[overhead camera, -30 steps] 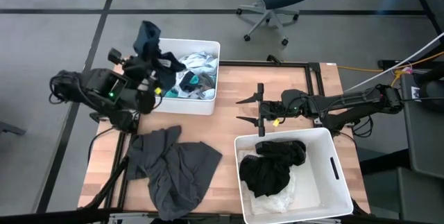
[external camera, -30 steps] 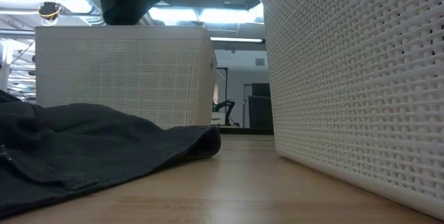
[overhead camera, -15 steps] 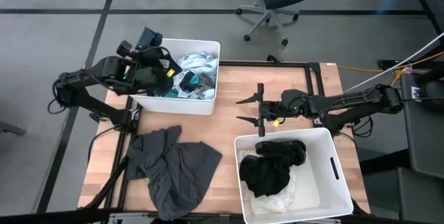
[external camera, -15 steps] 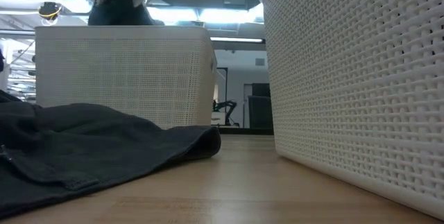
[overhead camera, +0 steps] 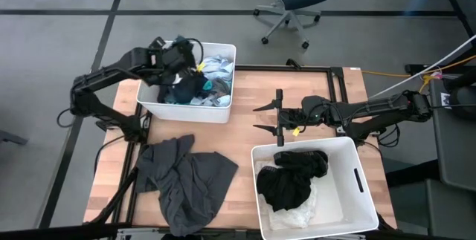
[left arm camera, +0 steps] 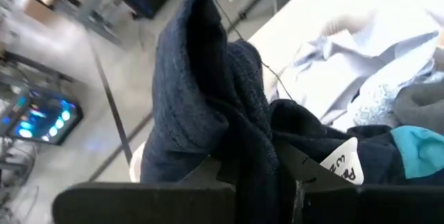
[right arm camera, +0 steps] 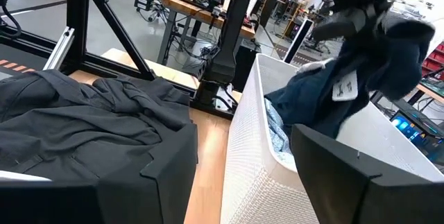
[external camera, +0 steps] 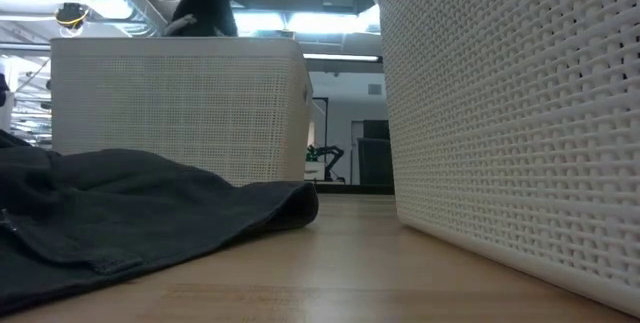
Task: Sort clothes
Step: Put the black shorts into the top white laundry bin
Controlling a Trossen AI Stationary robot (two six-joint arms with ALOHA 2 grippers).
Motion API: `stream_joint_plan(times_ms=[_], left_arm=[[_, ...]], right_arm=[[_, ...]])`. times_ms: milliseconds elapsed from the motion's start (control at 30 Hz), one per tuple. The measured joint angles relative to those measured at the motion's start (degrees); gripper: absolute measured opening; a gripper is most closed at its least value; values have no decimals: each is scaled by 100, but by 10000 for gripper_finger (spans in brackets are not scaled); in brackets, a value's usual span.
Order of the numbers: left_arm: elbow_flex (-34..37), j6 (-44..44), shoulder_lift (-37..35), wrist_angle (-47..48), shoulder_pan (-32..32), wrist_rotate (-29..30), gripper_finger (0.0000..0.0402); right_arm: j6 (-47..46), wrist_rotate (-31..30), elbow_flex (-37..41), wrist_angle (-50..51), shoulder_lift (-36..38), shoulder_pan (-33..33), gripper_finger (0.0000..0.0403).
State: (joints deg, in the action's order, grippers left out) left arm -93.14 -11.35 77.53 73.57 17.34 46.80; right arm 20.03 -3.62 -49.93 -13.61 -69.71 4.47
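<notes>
**White bins and their garments**

White perforated plastic, two bins on a wooden tabletop (overhead camera: 245, 128).

Far bin (overhead camera: 223, 110), at the tabletop's far left: holds pale grey-blue fabric (overhead camera: 216, 67), a teal piece (overhead camera: 210, 85) and dark items. Left tool (overhead camera: 182, 54) is over this bin, clenched on a dark navy garment (left arm camera: 208, 113) that hangs down into it; a white label (left arm camera: 343, 163) shows on this garment.

Near bin (overhead camera: 364, 195), at the near right: holds a crumpled black garment (overhead camera: 294, 177) on top of white fabric (overhead camera: 297, 216).

Loose on the tabletop: a dark grey garment (overhead camera: 186, 180), spread at the near left, outside both bins.

Right tool (overhead camera: 266, 119): between the two bins, above bare wood, fingers spread apart, holding nothing.
</notes>
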Motion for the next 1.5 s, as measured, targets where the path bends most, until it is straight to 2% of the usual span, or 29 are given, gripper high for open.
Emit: stream_joint_plan(times_ms=[333,567,700,933,1167,1267,1500], left_arm=[[0,286,802,-39,645,-1334,27],[0,572,1464,-189,801,-2182,27],[0,742,1844,-445,801,-2474,27],[2,852,2432,-583,803,-2552,27],[2,622,2551,-612,801,-2506,29],[2,445,2497,-672,801,-2417,46],[0,428,2473,-674,801,-2397,119]], right_arm=[[2,0,0,2,-1,0,233],[4,0,0,7,-1,0,233],[2,0,0,9,-1,0,233],[2,0,0,17,-1,0,233],[2,0,0,20,-1,0,233],[2,0,0,20,1,0,233],[2,0,0,22,0,0,233]])
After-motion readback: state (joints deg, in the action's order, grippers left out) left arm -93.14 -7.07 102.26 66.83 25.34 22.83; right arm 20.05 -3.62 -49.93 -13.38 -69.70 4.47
